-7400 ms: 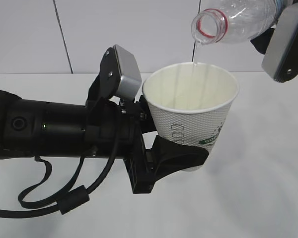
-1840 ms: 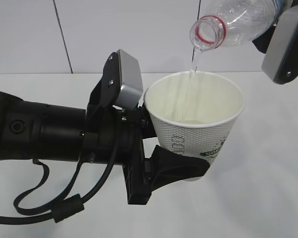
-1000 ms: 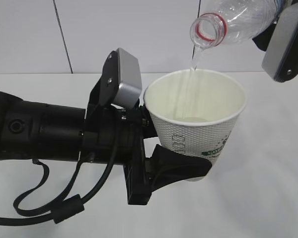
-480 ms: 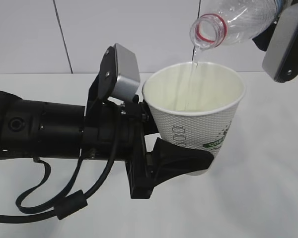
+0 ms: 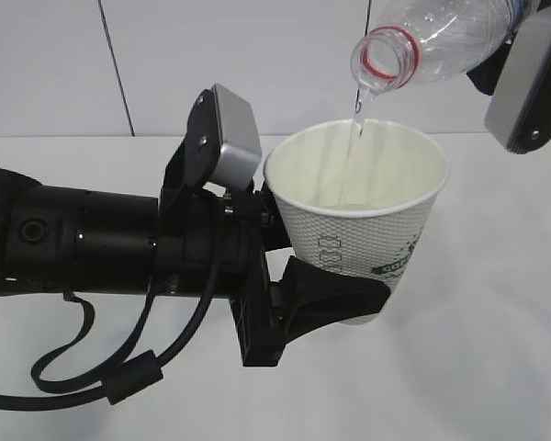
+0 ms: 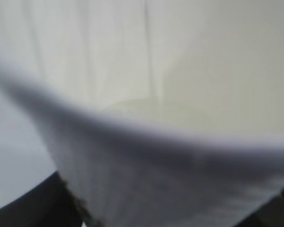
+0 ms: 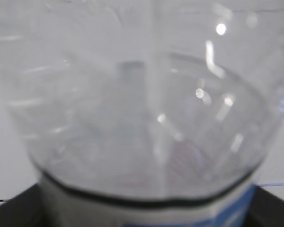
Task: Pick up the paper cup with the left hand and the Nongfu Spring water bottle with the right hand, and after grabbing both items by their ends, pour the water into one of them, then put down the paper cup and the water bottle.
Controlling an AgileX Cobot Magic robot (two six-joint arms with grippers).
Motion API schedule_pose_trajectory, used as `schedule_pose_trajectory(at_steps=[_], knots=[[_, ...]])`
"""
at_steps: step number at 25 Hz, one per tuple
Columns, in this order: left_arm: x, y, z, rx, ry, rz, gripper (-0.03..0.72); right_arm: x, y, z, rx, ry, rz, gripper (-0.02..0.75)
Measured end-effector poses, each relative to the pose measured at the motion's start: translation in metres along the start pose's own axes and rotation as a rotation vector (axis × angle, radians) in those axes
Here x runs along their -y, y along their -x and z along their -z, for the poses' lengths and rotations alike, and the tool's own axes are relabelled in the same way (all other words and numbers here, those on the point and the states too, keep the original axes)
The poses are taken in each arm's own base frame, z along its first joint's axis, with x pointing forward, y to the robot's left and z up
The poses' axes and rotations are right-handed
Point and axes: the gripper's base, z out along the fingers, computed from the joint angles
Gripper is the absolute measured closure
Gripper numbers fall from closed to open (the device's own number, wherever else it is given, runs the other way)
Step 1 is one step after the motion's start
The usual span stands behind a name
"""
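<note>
The white dimpled paper cup (image 5: 363, 220) with green print hangs upright above the table, and my left gripper (image 5: 347, 280) is shut on its lower end, one black finger (image 5: 335, 292) wrapping the near side. Tilted above it at the top right is the clear, capless Nongfu Spring water bottle (image 5: 436, 37), red-ringed mouth down. My right gripper (image 5: 507, 37) is shut on its far end, mostly out of frame. A thin stream of water (image 5: 355, 124) falls into the cup. The left wrist view is filled by the blurred cup (image 6: 180, 71), the right wrist view by the bottle (image 7: 142, 132).
A white table (image 5: 496, 349) lies below both arms, with a white panelled wall (image 5: 211, 64) behind. The left arm's black cable (image 5: 119, 377) loops low over the table. The grey camera block (image 5: 528, 78) of the right arm hangs at the upper right.
The water keeps running from the bottle into the cup. The left arm and cup have shifted slightly, first down, then back a little. The bottle has barely moved.
</note>
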Motion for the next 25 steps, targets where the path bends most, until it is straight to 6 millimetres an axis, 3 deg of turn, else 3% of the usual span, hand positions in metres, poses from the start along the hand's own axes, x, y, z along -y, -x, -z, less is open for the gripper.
schedule_pose_trajectory(at_steps=[25], knots=[[-0.0003,-0.0009,-0.0004,-0.004,0.001,0.002,0.179,0.0,0.0,0.0,0.0,0.0,0.008,0.245]])
